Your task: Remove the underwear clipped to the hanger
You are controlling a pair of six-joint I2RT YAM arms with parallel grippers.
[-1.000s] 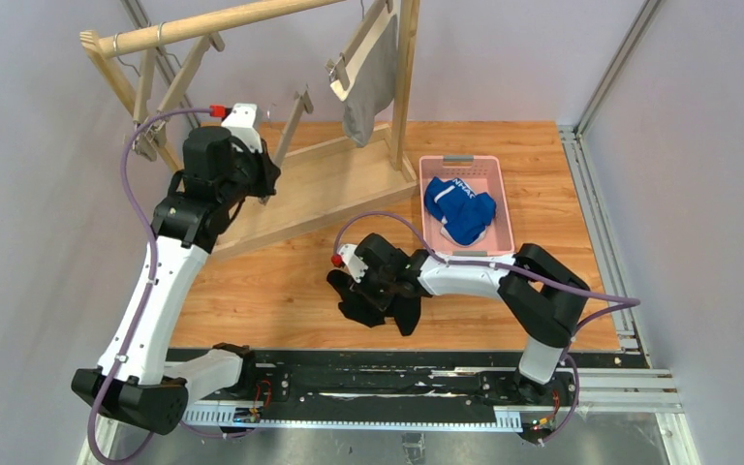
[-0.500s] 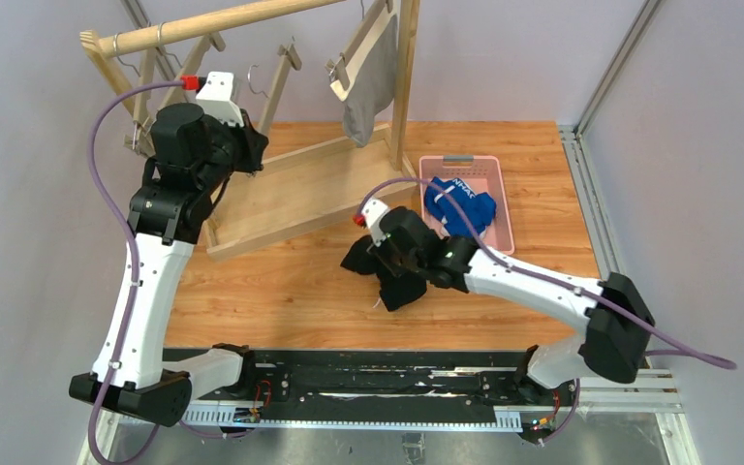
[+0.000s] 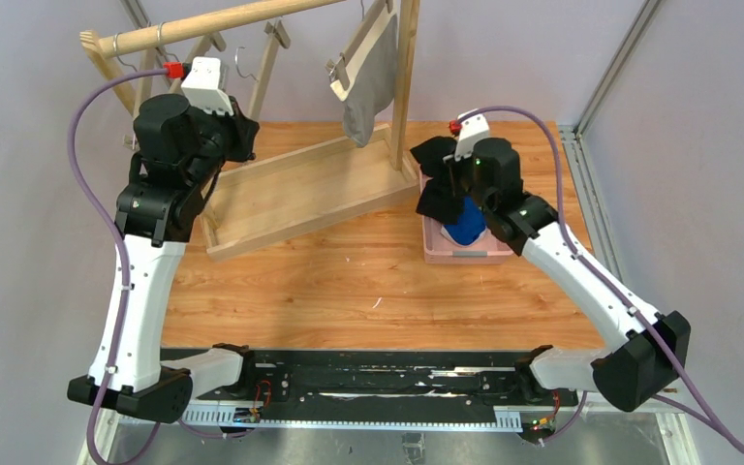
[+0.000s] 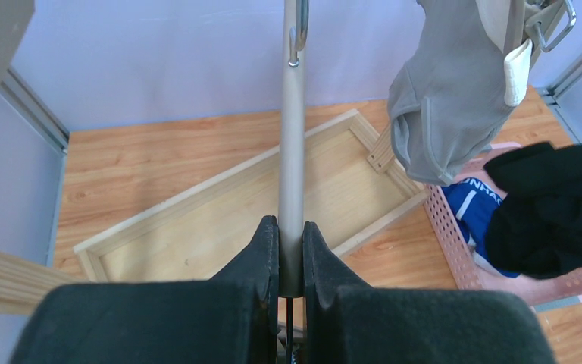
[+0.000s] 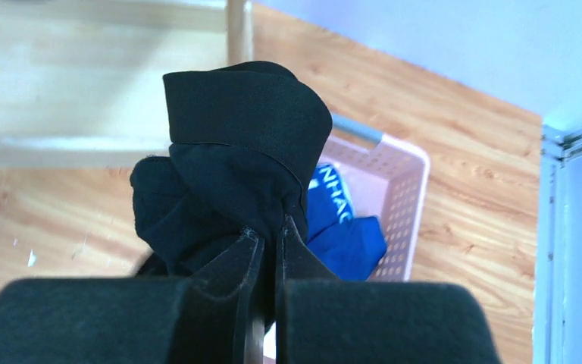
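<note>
Hanging lengthwise from right claw (image 5: 267,231), black underwear (image 5: 235,144)

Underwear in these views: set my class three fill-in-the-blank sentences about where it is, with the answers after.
The right gripper, shut on the black underwear, holds it over a basket coloured ____. The blue underwear carries lettering coloured ____. Garments clipped to a hanger number ____: the grey underwear.
Missing: pink; white; one.

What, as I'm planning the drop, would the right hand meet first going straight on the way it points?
Probably the wooden rack or the wall behind it; the right hand, shut on the black underwear, points that way, though depth is unclear.
</note>
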